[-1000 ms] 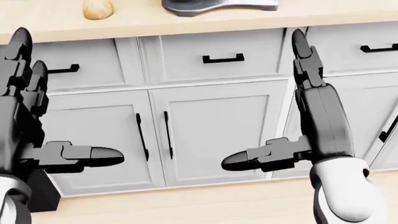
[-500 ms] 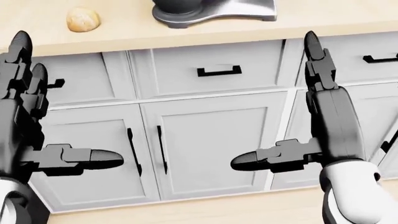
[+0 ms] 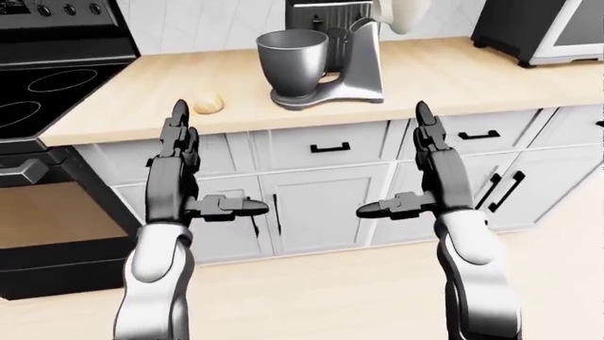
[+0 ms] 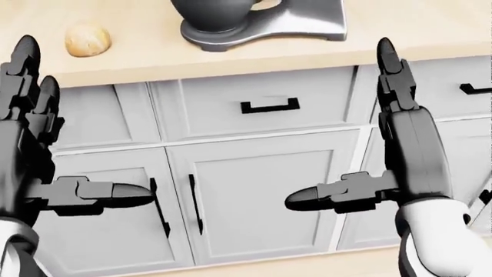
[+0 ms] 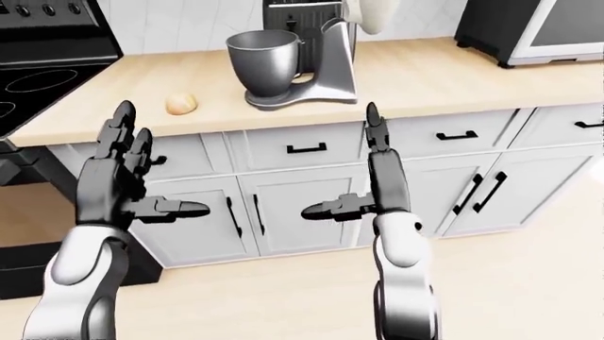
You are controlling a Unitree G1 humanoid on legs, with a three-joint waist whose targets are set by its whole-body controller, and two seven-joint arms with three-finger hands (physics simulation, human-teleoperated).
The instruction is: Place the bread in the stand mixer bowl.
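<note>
A small round bread roll (image 3: 209, 103) lies on the wooden counter (image 3: 444, 71) near its edge, left of the stand mixer (image 3: 351, 53). The mixer's grey bowl (image 3: 292, 64) stands upright and open-topped on the mixer's base. The bread also shows at the top left of the head view (image 4: 87, 40). My left hand (image 3: 203, 166) and right hand (image 3: 411, 166) are both open and empty, fingers straight up, thumbs pointing inward. They hover in front of the cabinet doors, below the counter's edge and apart from the bread.
A black stove (image 3: 47, 92) with an oven door stands at the left of the counter. A black microwave (image 3: 547, 28) sits at the counter's right end. White cabinets with black handles (image 3: 331, 147) run under the counter. Light wooden floor lies below.
The whole head view has shifted: counter, bread and mixer base slid down into the picture and the cabinets moved left, so the camera moved. Both hands stay open in the same pose.
</note>
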